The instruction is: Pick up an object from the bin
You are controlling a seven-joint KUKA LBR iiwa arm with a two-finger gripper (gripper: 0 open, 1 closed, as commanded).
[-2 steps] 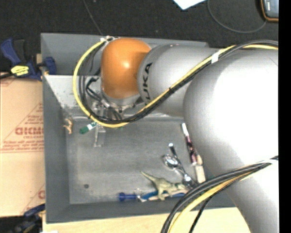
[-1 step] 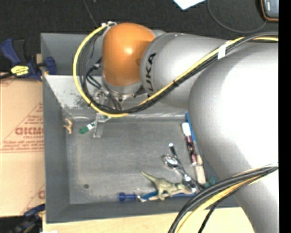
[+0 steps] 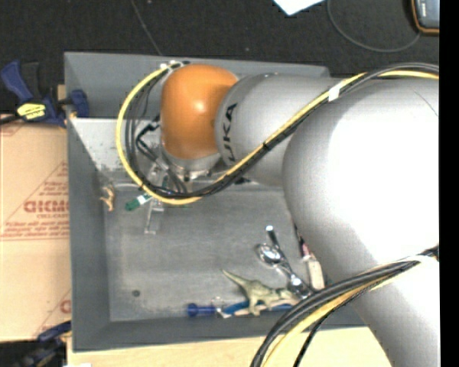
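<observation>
My gripper [image 3: 153, 214] hangs under the orange wrist cover, low over the bin floor in the back left part of the bin. Just to its left lies a small green piece [image 3: 131, 203]. A little farther left, a small tan curled piece [image 3: 105, 198] rests against the left wall. Nothing shows in the gripper's grasp.
Along the front right of the bin lie a tan-green toy dinosaur [image 3: 254, 289], a blue pen-like stick [image 3: 211, 310], a shiny metal piece [image 3: 271, 253] and a pale small block [image 3: 314, 272]. The arm covers the bin's right side and back.
</observation>
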